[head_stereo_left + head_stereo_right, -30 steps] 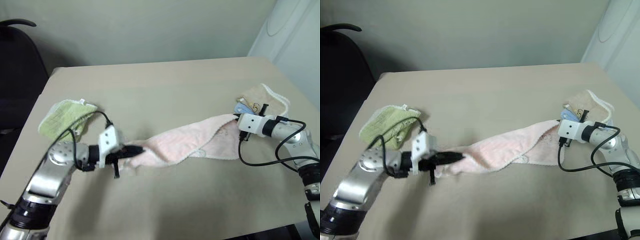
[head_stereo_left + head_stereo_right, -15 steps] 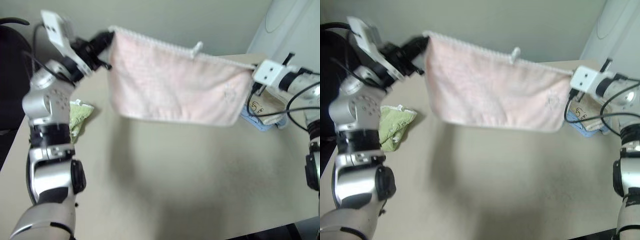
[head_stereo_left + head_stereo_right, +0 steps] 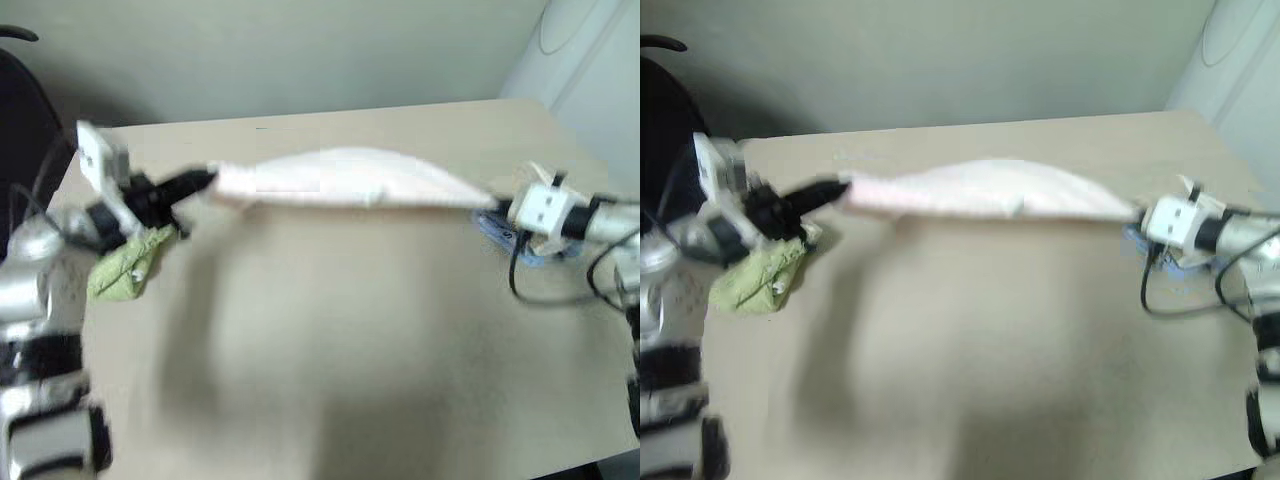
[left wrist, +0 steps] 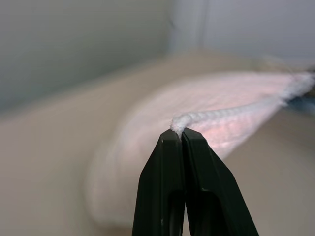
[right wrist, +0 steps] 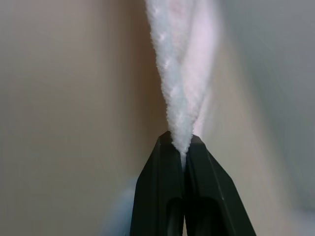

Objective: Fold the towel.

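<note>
While the pale pink towel [image 3: 345,180] is held stretched between the two arms above the far part of the table [image 3: 330,340], the step in hand is judged to be the spreading before the first fold. The left end effector [image 4: 182,133] is pressed together on the white stitched edging at one corner, and the right end effector [image 5: 182,145] is pinching the opposite end, where the terry cloth is bunched into a thick soft twist. The cloth billows out as a long shallow band, its far side arched upward, and whether its lower edge touches the table cannot be told. For the next move, the towel should probably be laid flat and smooth on the bare beige surface, with both grips kept firm, so that the edges can be matched. A crumpled light green towel [image 3: 125,265] lies near the left arm, and a beige cloth [image 3: 1160,245] is partly seen under the right one; both must be avoided.
</note>
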You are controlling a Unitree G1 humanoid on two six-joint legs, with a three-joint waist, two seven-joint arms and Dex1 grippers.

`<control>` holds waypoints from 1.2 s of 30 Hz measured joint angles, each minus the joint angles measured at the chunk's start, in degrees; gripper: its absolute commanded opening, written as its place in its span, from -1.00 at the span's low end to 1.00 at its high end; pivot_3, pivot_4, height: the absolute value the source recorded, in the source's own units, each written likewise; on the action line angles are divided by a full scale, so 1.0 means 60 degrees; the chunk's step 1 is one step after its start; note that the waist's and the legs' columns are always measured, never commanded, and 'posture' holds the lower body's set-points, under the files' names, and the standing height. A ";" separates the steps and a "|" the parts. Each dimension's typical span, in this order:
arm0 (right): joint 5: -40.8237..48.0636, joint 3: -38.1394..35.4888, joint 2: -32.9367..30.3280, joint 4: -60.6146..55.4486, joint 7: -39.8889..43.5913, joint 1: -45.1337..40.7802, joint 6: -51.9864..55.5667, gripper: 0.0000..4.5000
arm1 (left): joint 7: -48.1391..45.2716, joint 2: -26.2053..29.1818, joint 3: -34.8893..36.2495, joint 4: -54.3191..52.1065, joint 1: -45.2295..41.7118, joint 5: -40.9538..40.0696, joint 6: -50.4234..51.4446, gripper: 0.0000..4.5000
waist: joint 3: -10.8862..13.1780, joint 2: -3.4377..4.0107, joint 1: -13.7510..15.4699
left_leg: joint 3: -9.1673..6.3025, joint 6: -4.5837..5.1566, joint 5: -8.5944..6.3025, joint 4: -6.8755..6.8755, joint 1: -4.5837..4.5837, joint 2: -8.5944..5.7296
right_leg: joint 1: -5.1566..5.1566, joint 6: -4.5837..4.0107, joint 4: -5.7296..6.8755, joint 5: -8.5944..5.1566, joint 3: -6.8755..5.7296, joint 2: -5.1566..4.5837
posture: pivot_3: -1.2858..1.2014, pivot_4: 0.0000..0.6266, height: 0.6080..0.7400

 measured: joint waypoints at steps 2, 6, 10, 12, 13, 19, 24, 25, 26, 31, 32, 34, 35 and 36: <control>0.0492 -0.0259 -0.0266 -0.1100 0.0324 0.0925 0.0755 -1.00 | -0.0051 0.0156 0.0438 -0.0853 0.1158 -0.0333 0.0476 -0.98 | 0.0008 -0.0009 -0.0012 | 0.0019 -0.0012 0.0002 -0.0025 0.0001 0.0011 | 0.0001 -0.0014 0.0022 -0.0015 0.0003 0.0002 | 0.03 -0.52 1.00; 0.1471 -0.1022 -0.0939 -0.2824 0.1019 0.2205 0.1942 -1.00 | -0.0369 0.0356 0.1031 -0.2171 0.3539 -0.0507 0.0786 -0.98 | 0.0030 -0.0047 -0.0053 | 0.0025 -0.0020 -0.0006 -0.0035 0.0200 0.0018 | 0.0162 -0.0018 0.0034 -0.0016 0.0006 0.0002 | 0.03 -0.52 1.00; 0.1868 -0.1090 -0.1113 -0.3543 0.1693 0.2809 0.2625 -1.00 | -0.0353 0.0358 0.1031 -0.2468 0.4327 -0.0490 0.0905 -0.98 | 0.0063 -0.0119 -0.0049 | 0.0012 0.0092 -0.0064 -0.0010 0.0392 0.0031 | 0.0348 -0.0140 0.0045 -0.0033 -0.0005 0.0019 | 0.03 -0.52 1.00; 0.1875 -0.1077 -0.1107 -0.3567 0.1829 0.2762 0.2745 -1.00 | -0.0304 0.0373 0.1032 -0.2525 0.4352 -0.0482 0.0906 -0.98 | 0.0060 -0.0121 -0.0046 | 0.0012 0.0106 -0.0059 0.0022 0.0407 0.0015 | 0.0382 -0.0143 0.0042 -0.0031 0.0003 0.0017 | 0.03 -0.52 1.00; 0.1857 -0.1027 -0.1079 -0.3513 0.1856 0.2603 0.2763 -1.00 | -0.0212 0.0367 0.1030 -0.2511 0.4320 -0.0482 0.0906 -0.98 | 0.0058 -0.0122 -0.0046 | 0.0015 0.0120 -0.0070 0.0052 0.0401 0.0014 | 0.0383 -0.0132 0.0042 -0.0024 0.0004 0.0014 | 0.03 -0.52 1.00; 0.0788 -0.0130 -0.0182 -0.1861 0.1665 0.0055 0.2234 -1.00 | 0.0766 -0.0129 0.0692 -0.1319 0.2264 -0.0274 0.0831 -0.98 | 0.0051 -0.0112 -0.0029 | 0.0017 0.0141 -0.0110 0.0148 0.0365 0.0019 | 0.0371 0.0007 0.0058 0.0057 -0.0004 0.0013 | 0.03 -0.52 1.00; -0.0521 0.0870 0.0813 0.1063 0.1372 -0.2338 0.1319 -1.00 | 0.1164 -0.0352 -0.0175 0.0245 0.0605 0.0583 0.0263 -0.98 | 0.0050 -0.0109 -0.0002 | 0.0015 0.0032 -0.0061 0.0135 0.0264 0.0015 | 0.0257 0.0007 0.0075 0.0057 -0.0004 0.0014 | 0.03 -0.52 1.00; -0.0894 0.1111 0.1063 0.2093 0.1235 -0.3038 0.1016 -1.00 | 0.1260 -0.0453 -0.0467 0.0819 0.0102 0.0910 0.0027 -0.98 | 0.0050 -0.0108 0.0014 | 0.0014 0.0027 -0.0057 0.0137 0.0229 0.0015 | 0.0219 0.0006 0.0081 0.0058 -0.0004 0.0013 | 0.03 -0.52 1.00; -0.1143 0.1242 0.1233 0.2693 0.1113 -0.3463 0.0792 -1.00 | 0.1306 -0.0535 -0.0656 0.1142 -0.0200 0.1131 -0.0175 -0.98 | 0.0050 -0.0109 0.0031 | 0.0013 0.0017 -0.0051 0.0139 0.0197 0.0015 | 0.0188 0.0006 0.0084 0.0058 -0.0004 0.0013 | 0.03 -0.52 1.00; -0.2235 0.1764 0.2036 0.5730 0.0311 -0.5222 -0.0050 -1.00 | 0.1424 -0.0846 -0.1604 0.3015 -0.1430 0.2319 -0.1211 -0.98 | 0.0050 -0.0108 0.0052 | 0.0007 0.0009 -0.0047 0.0134 0.0159 0.0017 | 0.0142 0.0002 0.0102 0.0058 -0.0006 0.0013 | 0.03 -0.52 1.00; -0.2407 0.1861 0.2168 0.6139 0.0168 -0.5358 -0.0185 -1.00 | 0.1403 -0.0885 -0.1755 0.3318 -0.1581 0.2523 -0.1376 -0.98 | 0.0050 -0.0108 0.0051 | 0.0005 0.0009 -0.0047 0.0135 0.0151 0.0017 | 0.0138 0.0002 0.0097 0.0058 -0.0007 0.0013 | 0.03 -0.52 1.00; -0.2716 0.1988 0.2386 0.6791 -0.0104 -0.5502 -0.0374 -1.00 | 0.1292 -0.0908 -0.2011 0.3789 -0.1774 0.2819 -0.1627 -0.98 | 0.0050 -0.0108 0.0046 | 0.0005 0.0009 -0.0047 0.0135 0.0145 0.0017 | 0.0135 0.0002 0.0092 0.0058 -0.0007 0.0013 | 0.03 -0.52 1.00; -0.2870 0.2037 0.2510 0.7091 -0.0250 -0.5534 -0.0452 -1.00 | 0.1249 -0.0937 -0.2090 0.3999 -0.1830 0.2951 -0.1723 -0.98 | 0.0050 -0.0108 0.0043 | 0.0005 0.0009 -0.0047 0.0136 0.0140 0.0017 | 0.0132 0.0002 0.0090 0.0058 -0.0007 0.0013 | 0.03 -0.52 1.00; -0.2990 0.2065 0.2598 0.7297 -0.0372 -0.5539 -0.0521 -1.00 | 0.1209 -0.0947 -0.2193 0.4152 -0.1859 0.3075 -0.1836 -0.98 | 0.0051 -0.0108 0.0041 | 0.0005 0.0009 -0.0047 0.0135 0.0134 0.0017 | 0.0125 0.0002 0.0090 0.0058 -0.0007 0.0013 | 0.03 -0.52 1.00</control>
